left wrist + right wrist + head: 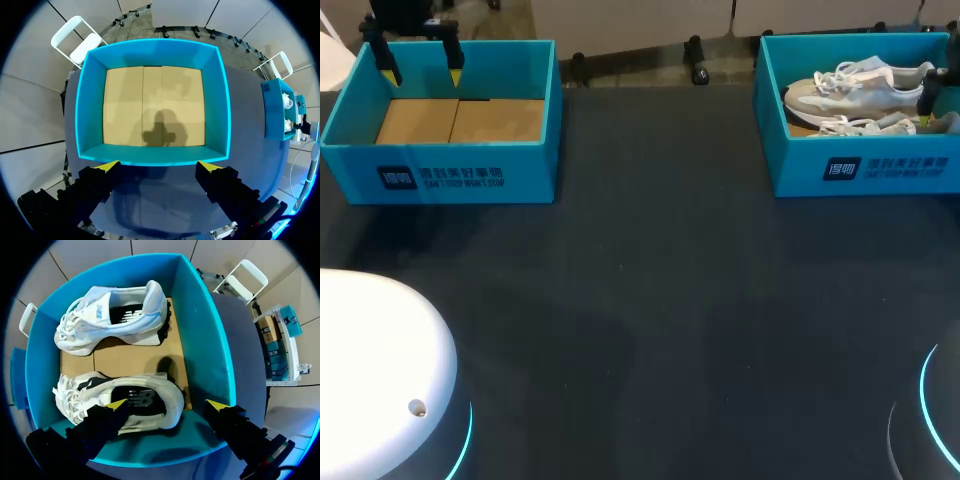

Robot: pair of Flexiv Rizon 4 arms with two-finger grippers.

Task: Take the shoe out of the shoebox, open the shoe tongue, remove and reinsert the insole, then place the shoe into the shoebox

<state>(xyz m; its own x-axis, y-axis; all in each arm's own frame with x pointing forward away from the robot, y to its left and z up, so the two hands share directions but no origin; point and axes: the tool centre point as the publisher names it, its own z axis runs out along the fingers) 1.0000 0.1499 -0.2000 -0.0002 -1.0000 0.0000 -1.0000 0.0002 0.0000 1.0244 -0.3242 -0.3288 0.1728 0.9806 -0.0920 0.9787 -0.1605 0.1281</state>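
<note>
Down front, the dark table [650,320] runs out to two teal boxes at its far side, and that's where the action is. On my right, the right gripper [166,404] hangs over the right shoebox [202,335] with its fingers spread wide and nothing in them. One yellow tip sits over the mouth of the near shoe [162,385], and the other is out past its heel, over the teal of the box. That near shoe lies along the box wall closest to the gripper, its dark insole [142,399] showing through the opening and its laces [67,390] bunched loosely at the toe end. Beyond it, across a strip of cardboard floor [135,357], the far shoe [115,315] rests by the far wall. Over on my left, the left gripper [159,166] waits at the edge of the left shoebox [89,110], also wide open and holding nothing, with that box showing its cardboard bottom. The lift-out isn't started yet, I'd say. This trainer looks light, with a soft upper that would squash under a pinch, while the sole and padded heel look firmer. The best hold is probably the heel collar, one finger inside and one outside, keeping clear of those laces, which could snag.
</note>
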